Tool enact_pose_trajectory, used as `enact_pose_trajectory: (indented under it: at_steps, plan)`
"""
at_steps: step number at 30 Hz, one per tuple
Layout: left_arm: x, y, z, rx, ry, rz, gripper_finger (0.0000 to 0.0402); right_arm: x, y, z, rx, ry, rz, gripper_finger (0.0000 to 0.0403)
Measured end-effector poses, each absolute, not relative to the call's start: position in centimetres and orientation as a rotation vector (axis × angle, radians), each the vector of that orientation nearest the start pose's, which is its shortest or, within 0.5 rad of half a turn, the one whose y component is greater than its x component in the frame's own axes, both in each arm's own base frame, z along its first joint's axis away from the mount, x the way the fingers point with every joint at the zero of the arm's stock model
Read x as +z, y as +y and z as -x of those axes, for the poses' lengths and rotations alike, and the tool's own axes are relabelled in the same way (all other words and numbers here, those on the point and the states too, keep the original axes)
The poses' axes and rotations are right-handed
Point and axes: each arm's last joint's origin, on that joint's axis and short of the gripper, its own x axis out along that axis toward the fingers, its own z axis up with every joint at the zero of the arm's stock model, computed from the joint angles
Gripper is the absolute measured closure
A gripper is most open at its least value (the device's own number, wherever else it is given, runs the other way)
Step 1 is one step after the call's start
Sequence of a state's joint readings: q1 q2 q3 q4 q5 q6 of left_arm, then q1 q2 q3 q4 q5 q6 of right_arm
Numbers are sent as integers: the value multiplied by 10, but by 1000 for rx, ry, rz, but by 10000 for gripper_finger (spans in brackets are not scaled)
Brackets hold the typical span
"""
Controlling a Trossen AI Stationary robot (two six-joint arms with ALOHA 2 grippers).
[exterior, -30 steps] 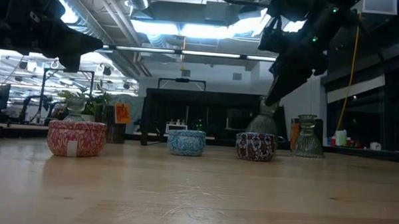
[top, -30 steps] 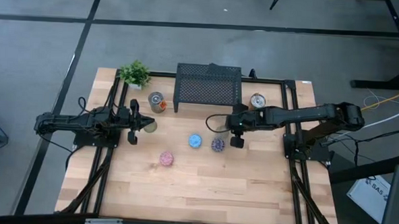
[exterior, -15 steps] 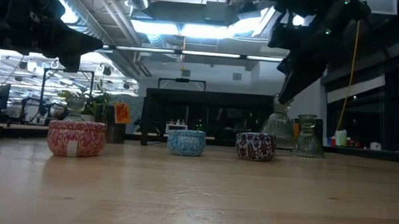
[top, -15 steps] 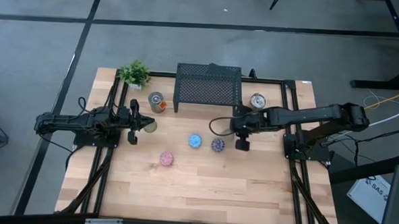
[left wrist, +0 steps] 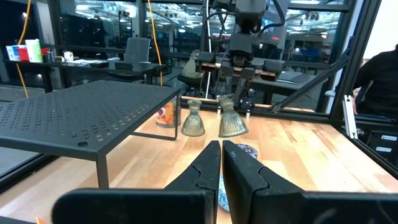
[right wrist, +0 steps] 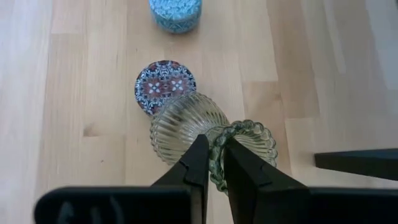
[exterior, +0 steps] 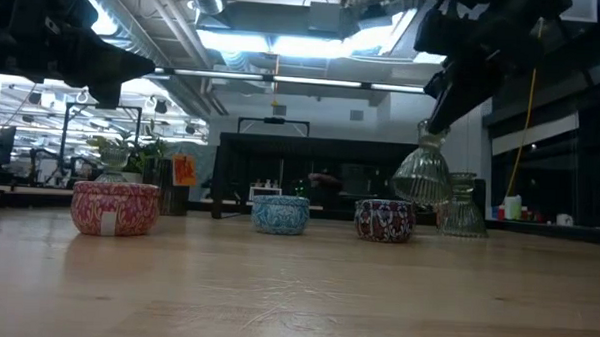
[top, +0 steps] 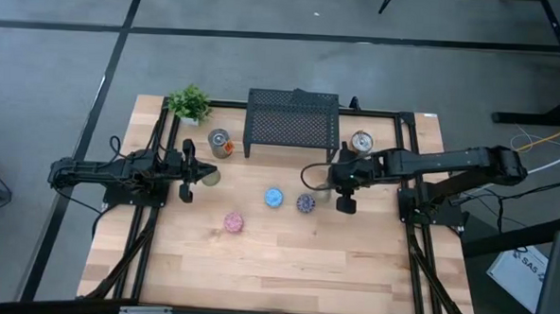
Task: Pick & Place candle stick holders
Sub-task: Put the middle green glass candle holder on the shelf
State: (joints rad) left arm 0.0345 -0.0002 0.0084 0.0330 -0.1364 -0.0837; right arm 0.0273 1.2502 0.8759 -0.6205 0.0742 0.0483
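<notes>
Holding clear ribbed glass candle holder [right wrist: 186,127] by its rim, right gripper [right wrist: 212,163] clamped; thin pinch, I fear slipping onto the purple patterned tin [right wrist: 164,84] at nine o'clock.

Potted plant [top: 189,103] beside black mesh stand [top: 293,123].

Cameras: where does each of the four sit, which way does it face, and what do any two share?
High: above the table, looking straight down; both arms show.
Low: at tabletop height, looking level at the pink, blue and purple holders; arms enter from above.
Left wrist: on the left arm, looking past its shut end effector toward the mesh stand.
Right wrist: on the right arm, looking down past its end effector.
Shared: low and right wrist both show the lifted glass holder gripped by the right end effector.
</notes>
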Motion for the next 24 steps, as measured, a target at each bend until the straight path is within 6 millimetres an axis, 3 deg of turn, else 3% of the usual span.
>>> enact_pose_trajectory:
  at_steps: [5,12,19,24]
  plan:
    - [170,7,-97,169,-49,86,391,257,4,-239,-78,973,-16,366]
    - [170,7,-97,169,-49,86,391,302,4,-240,-70,944,-4,366]
    - [169,7,-97,169,-49,86,389,347,2,-239,-43,860,83,366]
    - [170,7,-97,169,-49,86,391,371,-7,-238,-123,798,182,366]
